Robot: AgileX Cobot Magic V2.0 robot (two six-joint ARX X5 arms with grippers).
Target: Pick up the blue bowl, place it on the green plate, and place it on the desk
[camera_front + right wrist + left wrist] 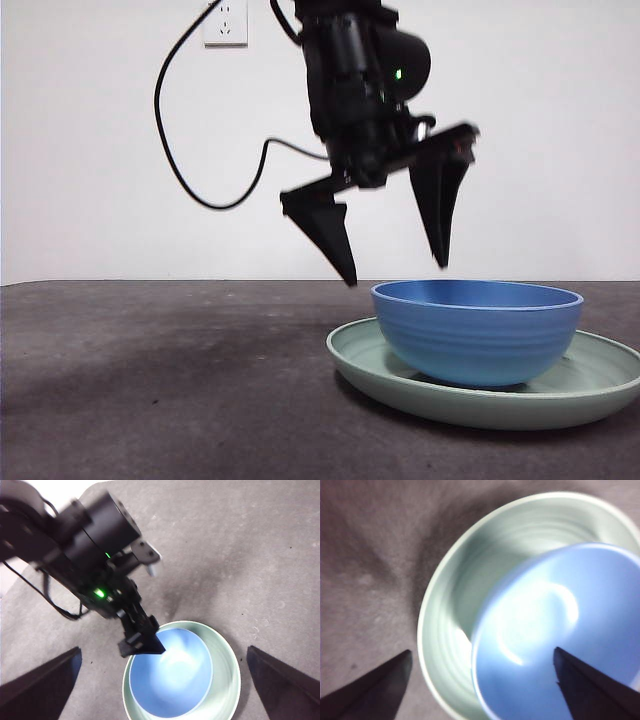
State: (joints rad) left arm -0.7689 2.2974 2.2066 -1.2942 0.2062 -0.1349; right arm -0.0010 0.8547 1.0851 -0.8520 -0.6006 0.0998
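The blue bowl (478, 335) (545, 630) (175, 685) rests inside the green plate (590, 385) (465, 580) (225, 680), off-centre, and the plate lies on the dark desk (150, 380). My left gripper (396, 274) (482, 651) hangs open and empty just above the bowl's rim, one jaw over the bowl and the other beyond its edge. It touches neither. My right gripper (163, 649) is open and empty, high above the desk, looking down on the left arm (95, 555), the bowl and the plate.
A white wall stands behind the desk with a socket (225, 22) and a black cable (175, 150) hanging from the left arm. Bare desk stretches to the left of the plate in the front view.
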